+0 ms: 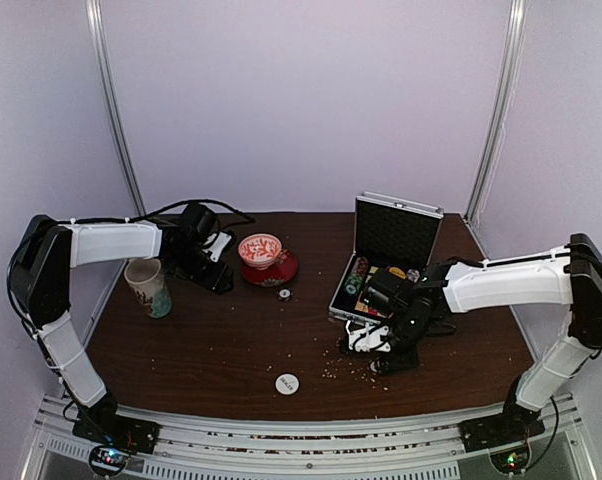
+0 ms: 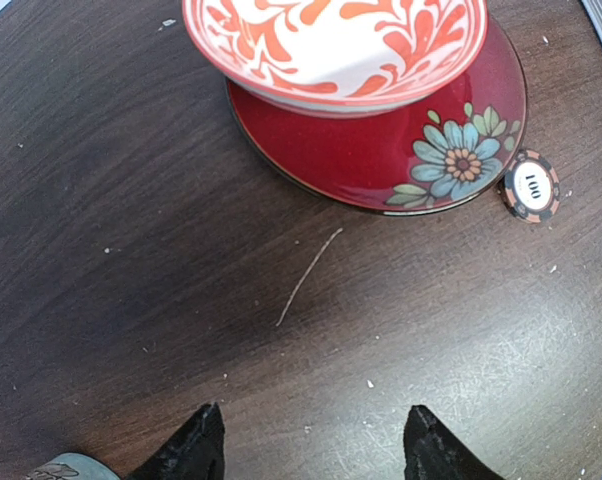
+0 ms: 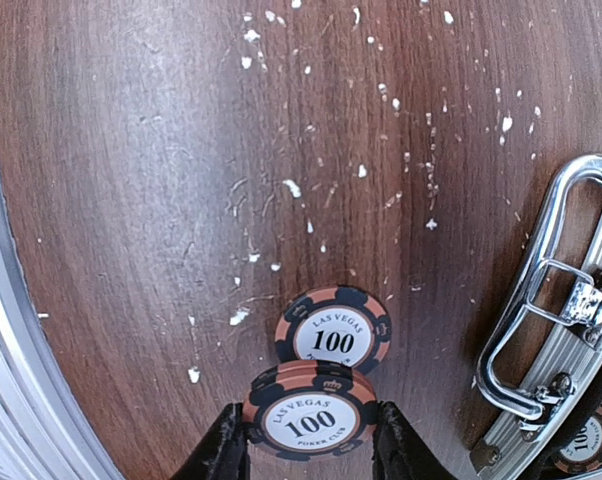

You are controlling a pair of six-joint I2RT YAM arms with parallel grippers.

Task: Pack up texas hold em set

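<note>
The silver briefcase [image 1: 393,235] stands open at the right, with chips and a card box inside; its handle [image 3: 534,320] shows in the right wrist view. My right gripper [image 3: 311,440] is shut on a small stack of orange-black "100" chips [image 3: 311,410], low over the table in front of the case [image 1: 369,345]. Another 100 chip [image 3: 333,328] lies flat just beyond it. My left gripper [image 2: 316,435] is open and empty over bare table, near the saucer [image 1: 216,272]. A loose 100 chip [image 2: 531,187] lies against the saucer's edge [image 1: 283,295]. A white disc [image 1: 287,382] lies near the front.
A red-white bowl [image 2: 331,40] sits on a red flowered saucer [image 2: 401,150] at the back middle. A patterned paper cup [image 1: 149,287] stands at the left, beside my left arm. White crumbs are scattered over the table near the case [image 3: 311,190].
</note>
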